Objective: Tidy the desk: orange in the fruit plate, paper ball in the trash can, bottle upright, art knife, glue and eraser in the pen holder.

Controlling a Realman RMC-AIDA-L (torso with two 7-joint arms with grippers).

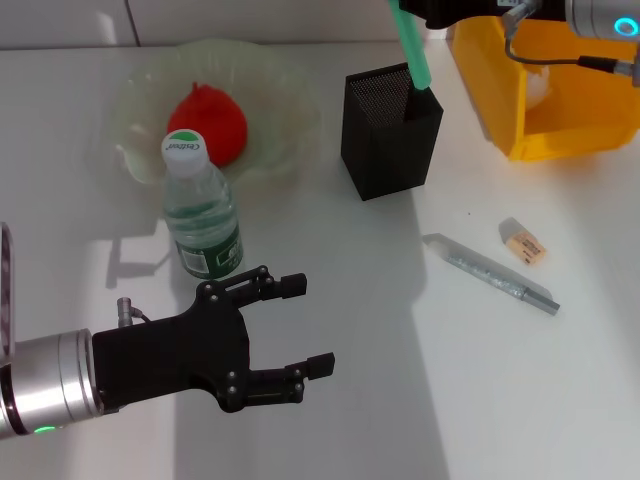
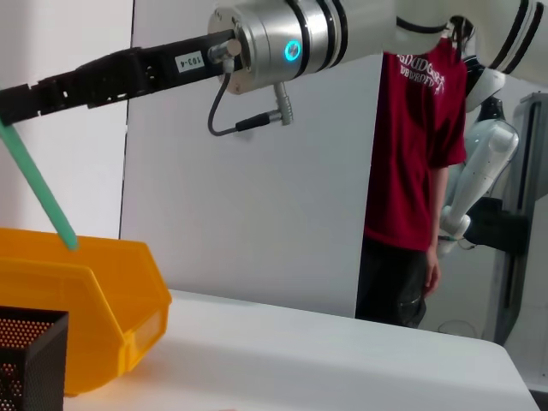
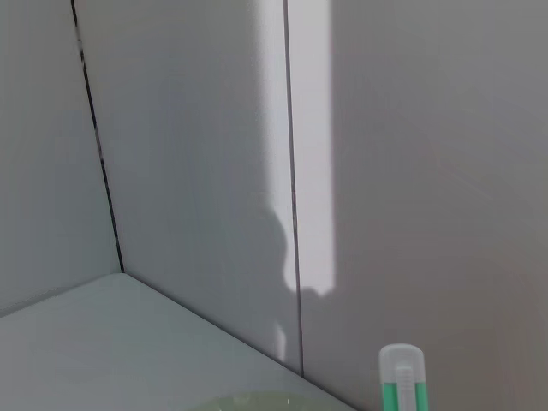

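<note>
The right pincer [image 1: 400, 8] pinches a green stick [image 1: 413, 52] above the pen holder [image 1: 389, 132], while the left pincer [image 1: 305, 325] hovers spread just before the bottle [image 1: 200, 215].

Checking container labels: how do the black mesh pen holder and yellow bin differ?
The tall square black metal-mesh pen holder is narrow and see-through; the bright yellow plastic bin is wider and solid-walled. The holder has a green stick going in, held from above. Both stand on the white table.

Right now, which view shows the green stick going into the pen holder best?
Head view: the green stick reaches the pen holder. Left wrist shows only its shaft; right wrist only its capped end.
</note>
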